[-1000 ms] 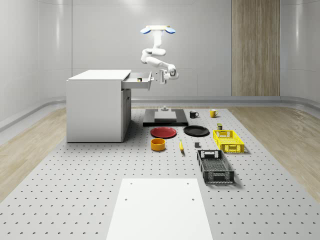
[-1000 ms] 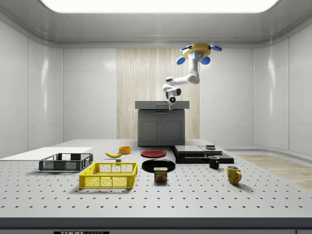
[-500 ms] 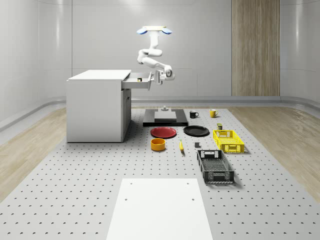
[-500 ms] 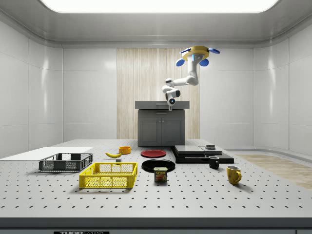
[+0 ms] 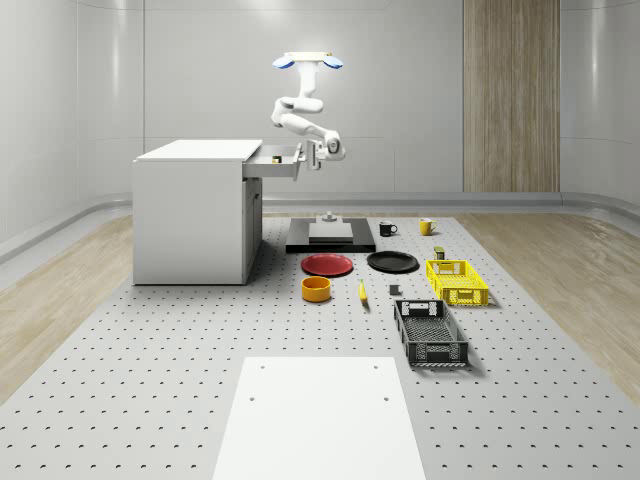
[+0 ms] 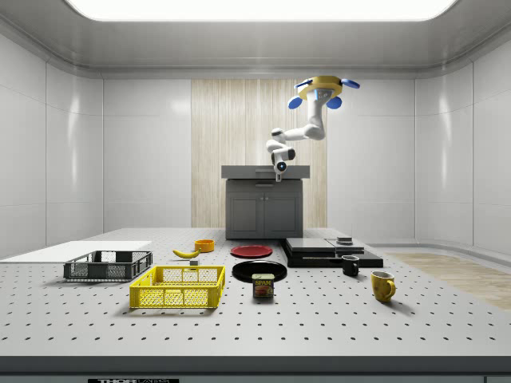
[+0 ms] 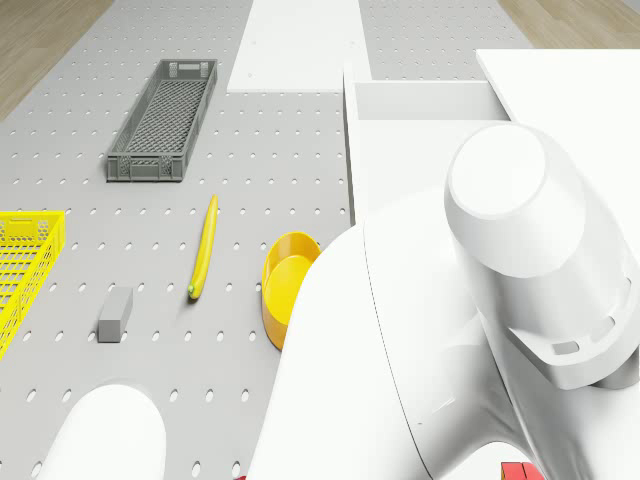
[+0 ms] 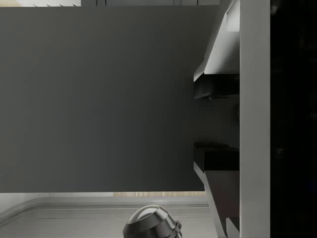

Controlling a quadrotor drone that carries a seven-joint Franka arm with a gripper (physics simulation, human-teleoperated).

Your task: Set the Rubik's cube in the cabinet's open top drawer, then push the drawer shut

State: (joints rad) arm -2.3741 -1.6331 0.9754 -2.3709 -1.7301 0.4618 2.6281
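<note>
The white cabinet (image 5: 190, 215) has its top drawer (image 5: 290, 168) pulled out toward the whole-scene view's right. A small cube with a yellow face, the Rubik's cube (image 5: 277, 157), lies inside the drawer. The drone (image 5: 311, 62) hovers in the air just to the right of the drawer and above it. Its arm bends down, and my gripper (image 5: 312, 155) is level with the drawer front and right beside it. From the side, the gripper (image 6: 280, 172) hangs before the cabinet's top edge. The wrist view looks at the flat grey drawer front (image 8: 99, 99) from close up.
On the floor to the right of the cabinet lie a black platform (image 5: 330, 238), a red plate (image 5: 328, 264), a black plate (image 5: 392, 262), a yellow bowl (image 5: 316, 288), a banana (image 5: 362, 291), a yellow crate (image 5: 457, 281) and a grey crate (image 5: 430, 333).
The drone and arm have shifted toward the cabinet, bringing the gripper from a short way off up to the drawer front. The drawer stands about as far out as before.
</note>
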